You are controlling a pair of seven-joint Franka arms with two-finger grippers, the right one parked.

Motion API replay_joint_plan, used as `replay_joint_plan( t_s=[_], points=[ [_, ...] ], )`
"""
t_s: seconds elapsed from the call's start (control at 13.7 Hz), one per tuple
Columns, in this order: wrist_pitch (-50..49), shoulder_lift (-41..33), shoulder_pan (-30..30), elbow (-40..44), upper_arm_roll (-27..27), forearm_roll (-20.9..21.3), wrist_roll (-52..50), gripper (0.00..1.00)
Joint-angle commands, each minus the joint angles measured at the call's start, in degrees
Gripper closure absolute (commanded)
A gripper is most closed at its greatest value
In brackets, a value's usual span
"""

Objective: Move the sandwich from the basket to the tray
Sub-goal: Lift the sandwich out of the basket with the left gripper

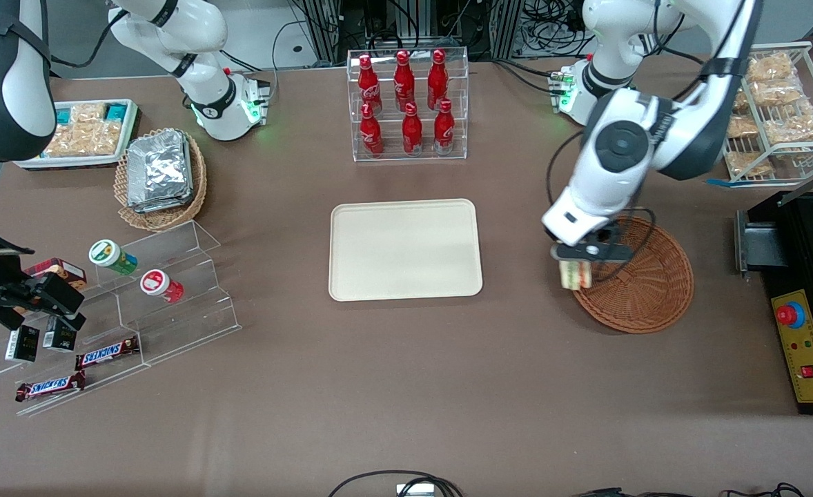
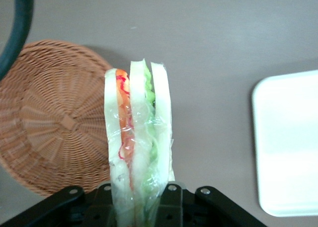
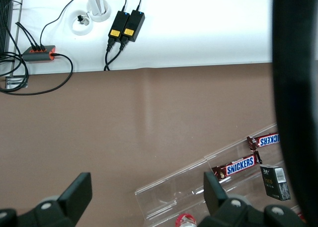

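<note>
Front view: gripper (image 1: 576, 270) fingers clamped on sandwich (image 1: 575, 275), seemingly above basket (image 1: 638, 276) rim, brown table (image 1: 406, 386).

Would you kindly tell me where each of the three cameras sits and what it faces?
Front view: high above the brown table, looking down; shows both white arms, the claw holding the wrapped triangular sandwich above the reddish-brown wicker basket's rim.
Left wrist view: on the working arm, looking down past the black fingers gripping the sandwich.
Right wrist view: on the parked arm, facing the table edge and Snickers bars.
Front and left wrist views share the basket and cream rectangular tray.
</note>
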Motion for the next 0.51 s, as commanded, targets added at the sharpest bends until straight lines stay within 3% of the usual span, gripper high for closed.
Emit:
replay_joint_plan(
  t_s=[0.0, 0.15, 0.44],
  points=[
    [-0.68, 3.94, 0.16, 4.28, -4.76, -0.17, -0.3, 1.0],
    [0.72, 6.57, -0.97, 5.51, -7.67, 0.26, -5.63, 1.0],
    [4.68, 12.28, -7.47, 5.78, -7.76, 1.06, -12.94, 1.0]
  ],
)
